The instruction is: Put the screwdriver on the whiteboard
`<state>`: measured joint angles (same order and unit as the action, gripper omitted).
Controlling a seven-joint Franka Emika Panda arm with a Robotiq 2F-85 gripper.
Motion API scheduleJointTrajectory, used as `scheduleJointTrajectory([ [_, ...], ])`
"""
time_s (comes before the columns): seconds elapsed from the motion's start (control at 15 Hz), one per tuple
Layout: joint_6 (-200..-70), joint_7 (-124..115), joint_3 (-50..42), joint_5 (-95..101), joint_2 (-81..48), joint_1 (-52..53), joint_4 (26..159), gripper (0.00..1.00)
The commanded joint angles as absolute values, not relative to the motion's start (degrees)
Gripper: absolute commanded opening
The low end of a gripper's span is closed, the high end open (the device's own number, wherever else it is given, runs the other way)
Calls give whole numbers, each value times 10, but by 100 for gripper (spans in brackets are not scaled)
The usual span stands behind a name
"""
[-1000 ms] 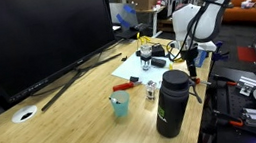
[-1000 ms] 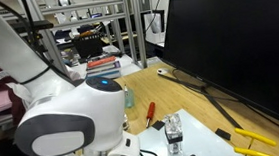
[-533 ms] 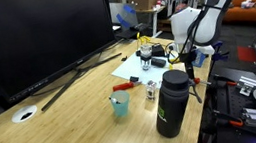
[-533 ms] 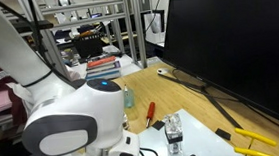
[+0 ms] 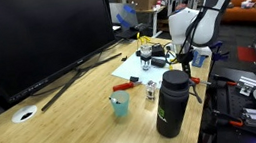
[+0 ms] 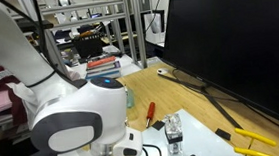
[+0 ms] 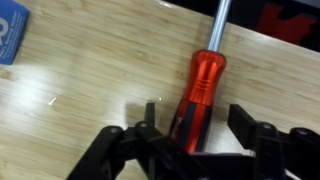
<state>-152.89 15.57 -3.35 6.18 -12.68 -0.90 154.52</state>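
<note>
Screwdriver (image 7: 200,82): lies flat on bench (image 7: 80,95), red handle nearest the wrist camera, metal shaft running away toward top of that view. Not lifted. End effector (image 7: 195,128): jaws wide open, fingers (image 7: 150,122) one either side of the handle, no contact visible; holds nothing. Change vs. half a sec ago: in one exterior view the arm (image 5: 190,22) has sunk slightly, in the other it has shifted right; no bench item has shifted. Assessment: approach approx. complete, grasp not yet made. Next req.: closure on handle, then lift. Whiteboard (image 5: 131,71): flat white panel further along the bench, apart from the end effector and still w/o the tool. Black bottle (image 5: 173,103) stands near the arm, a possible obstruction during transfer. Judgement: task at early stage; carry and placement outstanding. Risk: round handle may roll if one finger touches first.
</note>
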Motion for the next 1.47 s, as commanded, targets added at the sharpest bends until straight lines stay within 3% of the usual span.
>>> scheduleJointTrajectory([
  [0.0, -1540, 138, -32, 81, -140, -15, 1537, 45],
  [0.33, -1526, 119, -38, 106, -116, -11, 1540, 12],
  [0.73, -1496, 148, -2, 68, -55, -11, 1552, 12],
  [1.4, -1382, 496, 53, -93, -19, 24, 1505, 12],
])
